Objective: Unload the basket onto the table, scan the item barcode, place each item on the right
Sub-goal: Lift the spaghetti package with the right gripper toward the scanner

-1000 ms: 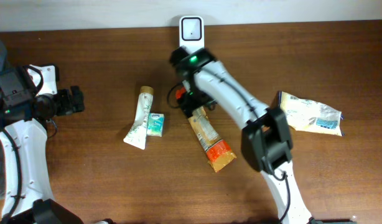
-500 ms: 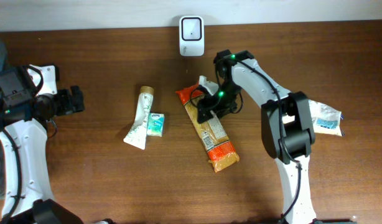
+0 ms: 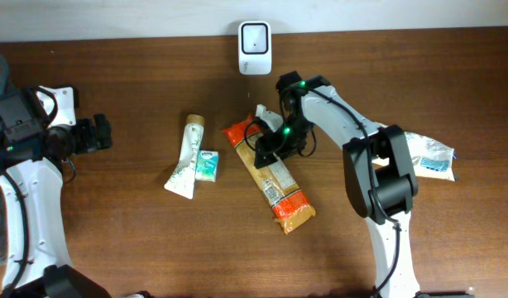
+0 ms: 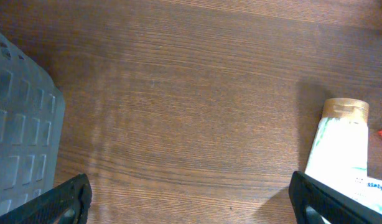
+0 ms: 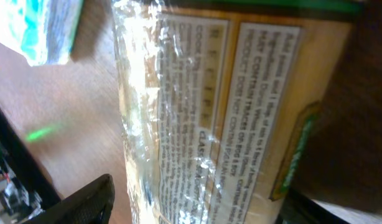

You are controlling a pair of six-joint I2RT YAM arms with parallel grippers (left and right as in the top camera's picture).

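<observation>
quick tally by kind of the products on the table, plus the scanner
bags: 2, long orange-tan bag and pale bag
tube: 1
small teal box: 1
scanner: 1
total: 5

Soft, even light falls from above on the dark table [image 3: 138,248]; shadows are faint. Between the right jaws the packet [image 5: 241,93] is close and slightly blurred, with white glare on its film. Ahead of the left jaws the focus is sharp, and the tube [image 4: 343,149] casts a dark shadow.
</observation>
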